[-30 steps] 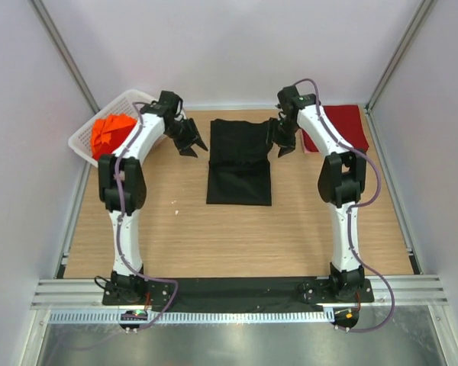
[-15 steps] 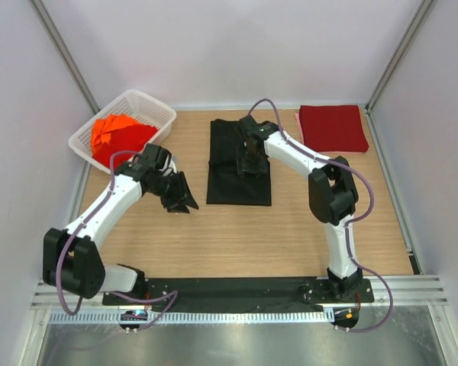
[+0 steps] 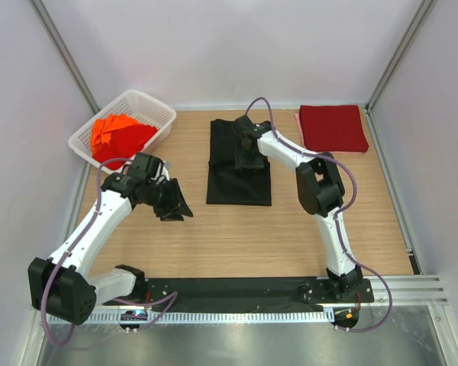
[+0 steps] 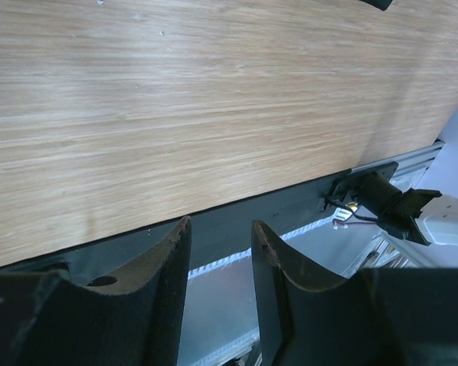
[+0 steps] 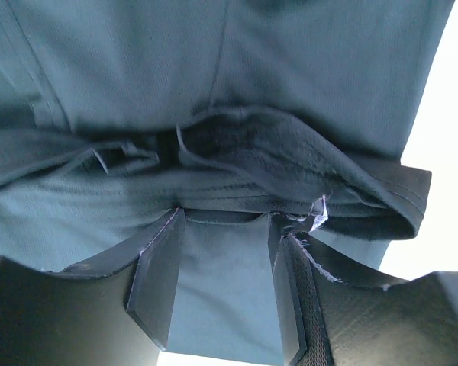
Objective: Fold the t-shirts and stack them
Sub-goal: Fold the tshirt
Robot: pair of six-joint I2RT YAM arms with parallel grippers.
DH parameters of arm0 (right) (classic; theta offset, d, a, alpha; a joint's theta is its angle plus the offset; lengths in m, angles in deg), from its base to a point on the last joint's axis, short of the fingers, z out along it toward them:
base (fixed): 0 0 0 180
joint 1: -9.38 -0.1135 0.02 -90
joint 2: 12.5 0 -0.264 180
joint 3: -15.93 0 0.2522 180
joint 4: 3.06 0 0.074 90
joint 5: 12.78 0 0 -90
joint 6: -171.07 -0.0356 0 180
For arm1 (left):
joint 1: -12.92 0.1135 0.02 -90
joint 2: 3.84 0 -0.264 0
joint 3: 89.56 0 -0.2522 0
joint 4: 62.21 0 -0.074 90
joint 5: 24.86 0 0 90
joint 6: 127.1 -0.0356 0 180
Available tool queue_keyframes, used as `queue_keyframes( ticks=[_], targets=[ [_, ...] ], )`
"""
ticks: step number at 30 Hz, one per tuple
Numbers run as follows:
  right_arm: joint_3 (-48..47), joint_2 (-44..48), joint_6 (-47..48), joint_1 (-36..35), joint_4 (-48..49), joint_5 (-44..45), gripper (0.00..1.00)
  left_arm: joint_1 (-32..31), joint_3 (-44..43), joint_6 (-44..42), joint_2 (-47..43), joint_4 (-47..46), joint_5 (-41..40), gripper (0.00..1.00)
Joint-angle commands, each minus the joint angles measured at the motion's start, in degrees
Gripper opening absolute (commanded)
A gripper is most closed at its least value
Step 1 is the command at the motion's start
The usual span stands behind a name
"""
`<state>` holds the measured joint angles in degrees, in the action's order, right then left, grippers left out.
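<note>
A black t-shirt lies flat mid-table as a tall, narrow rectangle, with a bunched fold across its far half. It looks thin, light and limp, so it would probably sag and slip unless pinched through a doubled edge or hem. The right gripper rests at that bunched fold, jaws apart with cloth between them, nothing clamped. The left gripper hangs over the bare wooden table left of the shirt, jaws apart and empty. A folded dark red shirt lies far right. Orange-red shirts fill the white basket far left.
</note>
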<state>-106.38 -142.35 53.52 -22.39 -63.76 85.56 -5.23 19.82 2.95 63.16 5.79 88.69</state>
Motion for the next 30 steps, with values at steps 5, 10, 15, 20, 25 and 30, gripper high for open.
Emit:
queue_keyframes(
  ticks=[5,10,15,20,25,30],
  targets=[
    [-12.2,-4.4,1.6,0.5,1.9,6.6,0.54,0.1,-1.5,-0.2,-1.0,1.9,0.4,0.38],
    [-23.6,-9.9,2.9,2.4,0.8,6.5,0.55,0.1,-1.4,-0.3,-1.2,2.0,0.7,0.38],
    [-28.5,-9.6,3.6,2.9,-3.2,2.7,0.55,0.1,-1.3,-0.5,-1.0,1.6,0.7,0.38],
    [-20.1,-2.9,3.6,2.2,-2.5,-1.9,0.55,0.2,-2.7,-0.8,1.2,-0.7,2.1,0.38],
    [-18.0,-2.4,3.4,-0.2,-1.9,-3.8,0.51,0.2,-5.2,-0.4,5.0,-2.6,3.4,0.38],
    [-17.9,-3.7,0.4,-2.6,-0.4,-3.8,0.42,0.2,-6.4,0.1,5.7,-2.5,3.6,0.38]
  ],
)
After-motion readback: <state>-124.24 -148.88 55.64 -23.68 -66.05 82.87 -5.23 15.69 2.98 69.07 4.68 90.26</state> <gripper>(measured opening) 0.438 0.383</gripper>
